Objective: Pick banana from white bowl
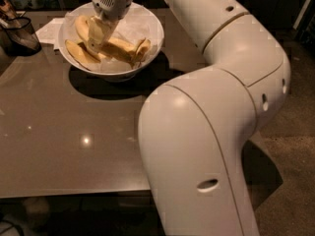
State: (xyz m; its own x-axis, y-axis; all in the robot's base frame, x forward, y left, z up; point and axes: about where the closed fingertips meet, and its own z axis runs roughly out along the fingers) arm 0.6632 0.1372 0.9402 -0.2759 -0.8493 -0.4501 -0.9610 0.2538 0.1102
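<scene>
The white bowl (147,53) stands at the far left part of the brown table. It is lined with white paper and holds several yellow bananas (120,48). My gripper (98,39) reaches down from above into the left half of the bowl, in among the bananas and touching them. My large white arm fills the right and middle of the view and hides the table's right side.
A dark mesh basket (19,33) stands at the far left edge of the table, next to the bowl. A white napkin (49,29) lies between them. The table's front edge (74,193) is near me. The floor (290,171) shows at the right.
</scene>
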